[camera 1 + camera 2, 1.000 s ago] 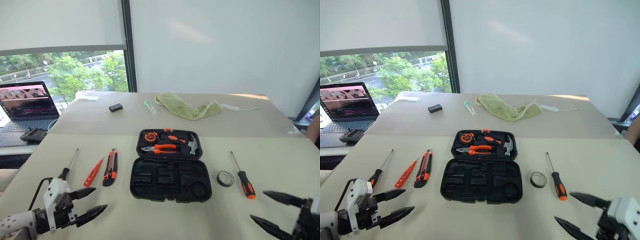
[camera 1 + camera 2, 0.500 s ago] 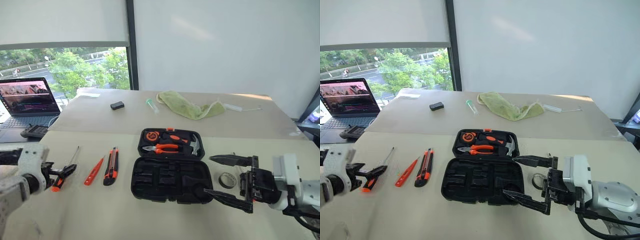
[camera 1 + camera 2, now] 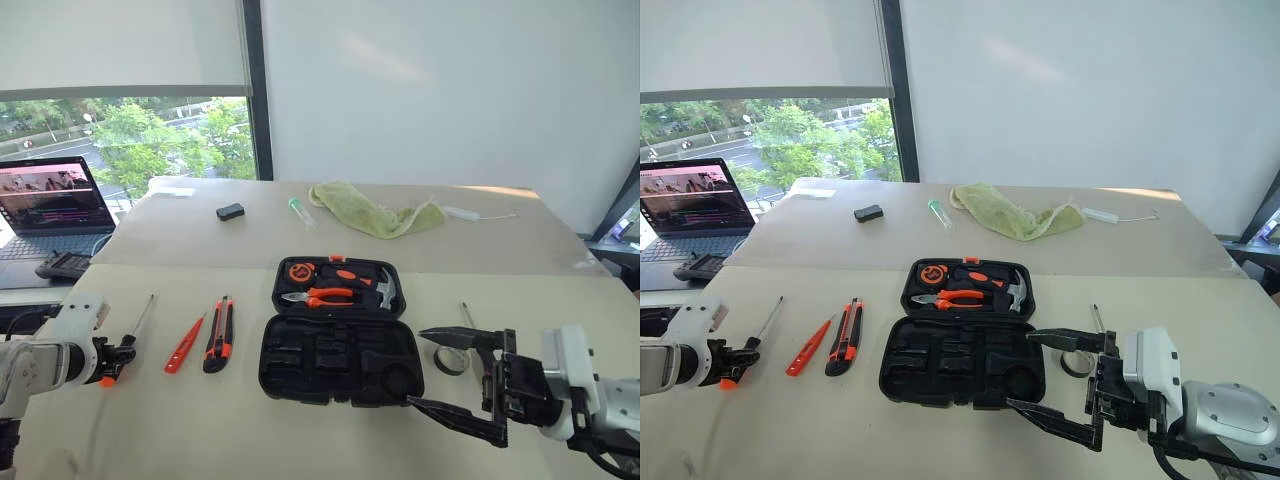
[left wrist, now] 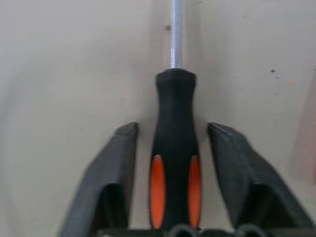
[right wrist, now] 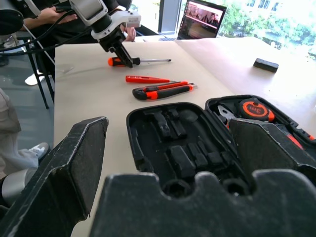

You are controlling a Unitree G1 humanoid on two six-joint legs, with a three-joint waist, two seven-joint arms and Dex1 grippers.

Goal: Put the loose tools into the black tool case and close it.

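Left end effector relocated onto screwdriver handle

Since the earlier frame, the left end effector (image 4: 170, 163) has been brought around the left screwdriver (image 4: 174, 148) on the tabletop (image 3: 300, 430), fingers just clear of it. The right end effector (image 3: 455, 385) is spread wide and empty beside the open black tool case (image 3: 340, 355). No legible writing is seen.

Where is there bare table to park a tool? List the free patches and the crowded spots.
Free: the near strip before the black tool case, and between case and utility knife. Crowded: the far-left tool row at the left gripper, and around the tape roll under the right gripper.
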